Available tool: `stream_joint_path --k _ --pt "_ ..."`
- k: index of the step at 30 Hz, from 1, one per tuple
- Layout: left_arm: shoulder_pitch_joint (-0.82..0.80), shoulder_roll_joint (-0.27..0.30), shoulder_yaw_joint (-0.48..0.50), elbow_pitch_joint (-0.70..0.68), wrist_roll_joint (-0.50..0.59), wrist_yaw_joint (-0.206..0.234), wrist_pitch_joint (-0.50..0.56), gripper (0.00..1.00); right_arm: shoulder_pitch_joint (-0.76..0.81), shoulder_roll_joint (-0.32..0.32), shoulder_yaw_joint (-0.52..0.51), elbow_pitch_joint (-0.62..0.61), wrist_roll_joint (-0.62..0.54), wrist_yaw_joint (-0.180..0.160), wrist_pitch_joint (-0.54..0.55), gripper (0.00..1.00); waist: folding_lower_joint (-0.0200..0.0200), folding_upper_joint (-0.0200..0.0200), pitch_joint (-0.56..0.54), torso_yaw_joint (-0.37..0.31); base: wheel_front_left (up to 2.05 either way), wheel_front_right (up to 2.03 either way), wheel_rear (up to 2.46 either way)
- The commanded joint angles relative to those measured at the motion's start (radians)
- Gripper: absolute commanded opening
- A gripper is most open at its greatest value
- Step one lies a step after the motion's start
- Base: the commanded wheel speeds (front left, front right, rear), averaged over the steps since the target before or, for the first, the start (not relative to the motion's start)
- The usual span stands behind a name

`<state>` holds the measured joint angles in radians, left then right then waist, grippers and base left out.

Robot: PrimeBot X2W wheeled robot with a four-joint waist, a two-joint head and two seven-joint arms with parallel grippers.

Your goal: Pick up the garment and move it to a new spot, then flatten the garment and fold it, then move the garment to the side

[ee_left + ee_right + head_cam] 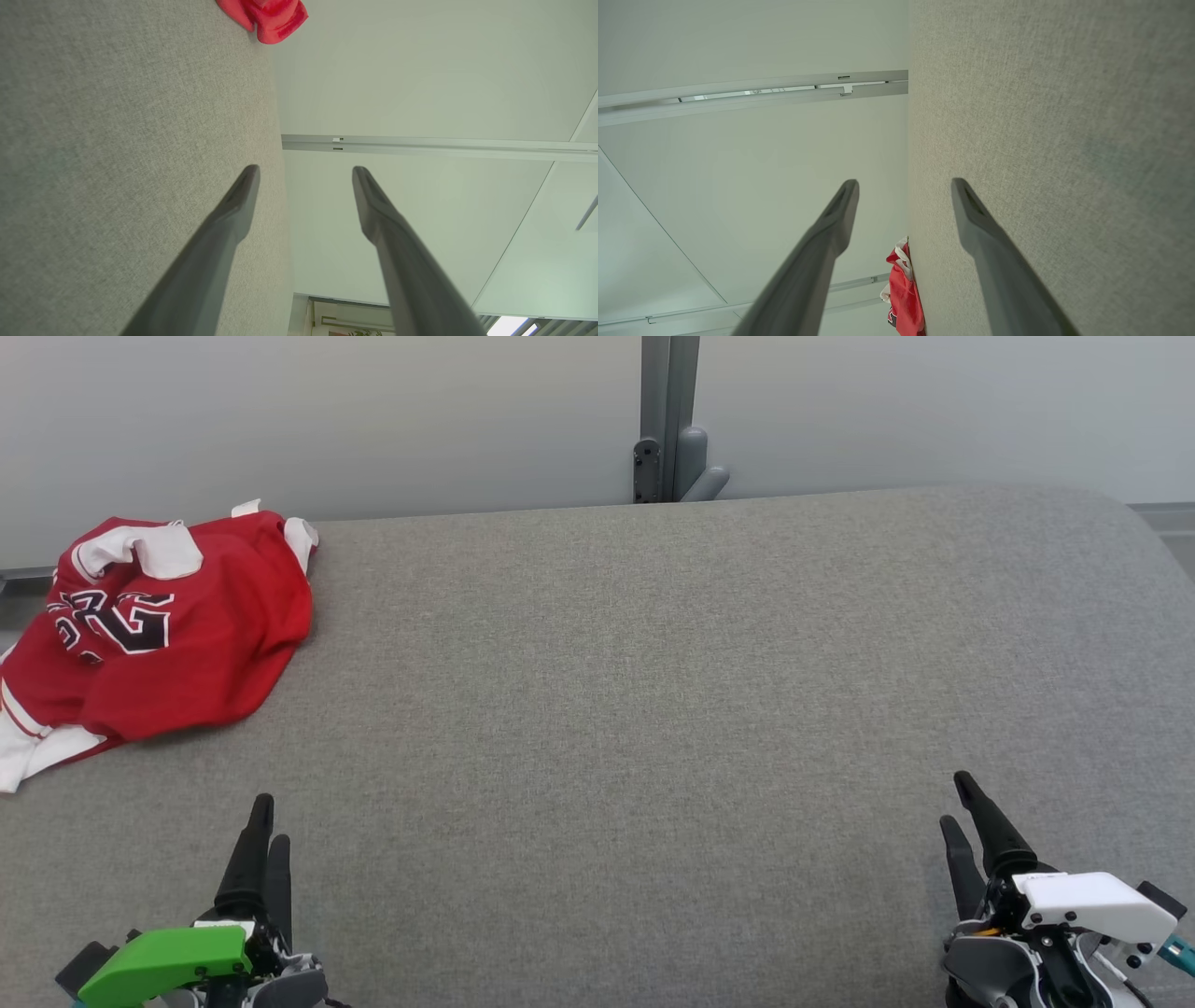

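The garment (187,653), a red jersey with white trim and dark numerals, lies crumpled at the far left of the grey fabric surface (653,709), partly over its left edge. It also shows as a red lump (271,18) in the left wrist view and as a red and white bundle (903,294) in the right wrist view. My left gripper (271,817) (303,172) hovers near the front left, well short of the garment, fingers apart and holding nothing. Near the front right, far from the garment, my right gripper (957,798) (903,186) stands open and holds nothing.
A pale wall runs behind the surface, with a grey post (667,420) and bracket at its middle. The surface rounds off at the far right corner (1120,523). Bare grey fabric stretches between the garment and the right gripper.
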<state>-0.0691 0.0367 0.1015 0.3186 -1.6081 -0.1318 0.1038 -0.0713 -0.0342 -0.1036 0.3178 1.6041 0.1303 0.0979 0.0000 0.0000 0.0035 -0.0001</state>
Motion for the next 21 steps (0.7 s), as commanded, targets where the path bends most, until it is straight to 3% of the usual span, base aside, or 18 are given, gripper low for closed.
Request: stream_joint_path --k 1,9,21 --pt "-0.016 0.003 -0.007 -0.024 0.015 0.0 -0.011 1.0 -0.015 -0.004 0.007 -0.022 -0.011 0.0 -0.012 1.0 0.0 0.0 0.0 0.0 0.0 0.0 0.0" --pt "-0.008 0.005 -0.026 -0.053 0.096 0.011 -0.05 1.0 -0.007 -0.006 0.015 -0.044 -0.082 0.0 -0.051 1.0 0.0 0.0 0.001 0.0 0.0 0.0 0.0" --pt "-0.001 0.007 -0.069 -0.132 0.342 0.056 -0.104 1.0 0.006 -0.008 0.028 -0.12 -0.339 0.0 -0.103 1.0 0.0 0.0 0.004 0.001 0.0 0.0 0.0"
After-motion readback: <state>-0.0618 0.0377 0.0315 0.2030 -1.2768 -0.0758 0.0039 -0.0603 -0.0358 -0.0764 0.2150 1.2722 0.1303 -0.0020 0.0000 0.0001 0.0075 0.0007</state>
